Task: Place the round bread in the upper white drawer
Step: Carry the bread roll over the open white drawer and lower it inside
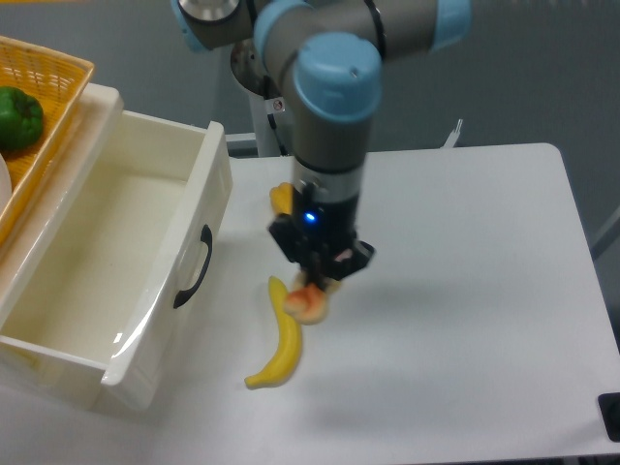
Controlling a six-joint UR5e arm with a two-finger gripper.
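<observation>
The gripper (315, 278) hung closed on the bun (308, 304), right above the top of the banana (278, 337). Between it and the drawer (107, 262) lay bare table (465, 291), with the drawer's front wall and black handle (195, 266) standing in the way. The drawer gaped open from above. A yellow pepper (281, 199) sat behind the arm.

A white table (484, 320) with rounded corners carries the things. Directly on it lie a banana (278, 349), curved and pointing roughly toward the camera at its lower end, and a yellow bell pepper (280, 199), mostly hidden behind the arm, farther back. At the table's left edge stands the upper white drawer (116, 262), pulled open with its black handle facing the banana, and a small dark object (610, 415) sits at the table's near right corner.
</observation>
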